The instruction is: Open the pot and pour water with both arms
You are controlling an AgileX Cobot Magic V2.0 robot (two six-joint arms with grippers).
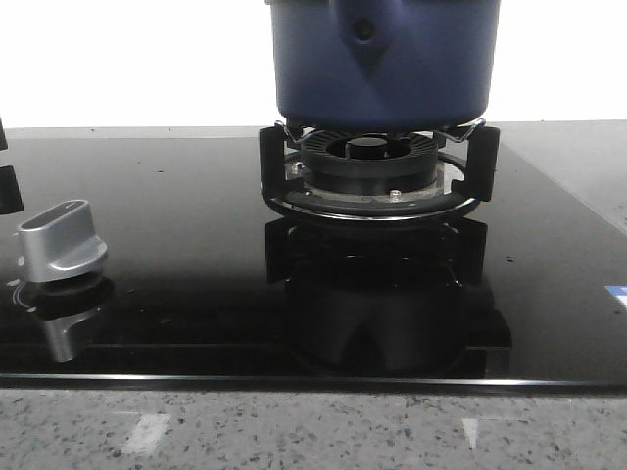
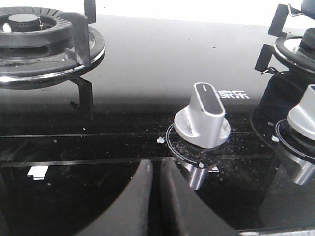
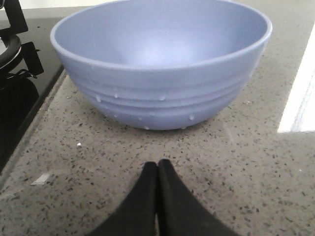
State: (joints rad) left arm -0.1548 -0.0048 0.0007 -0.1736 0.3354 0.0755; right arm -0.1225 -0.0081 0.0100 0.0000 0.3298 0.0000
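The dark navy-blue pot [image 1: 382,59] stands on the burner's black pan support [image 1: 377,166] in the front view; its top and any lid are cut off by the frame's edge. Its pointed handle mount with a round rivet [image 1: 364,31] faces the camera. Neither gripper shows in the front view. My left gripper [image 2: 154,169] is shut and empty, low over the black glass hob just short of a silver knob [image 2: 203,118]. My right gripper [image 3: 157,166] is shut and empty above the speckled counter, in front of a light blue bowl [image 3: 162,64].
A silver knob [image 1: 61,243] sits at the hob's left in the front view. A second burner [image 2: 39,39] and another knob [image 2: 302,115] show in the left wrist view. The granite counter [image 1: 313,431] runs along the hob's front edge. Water drops cling to the bowl's outside.
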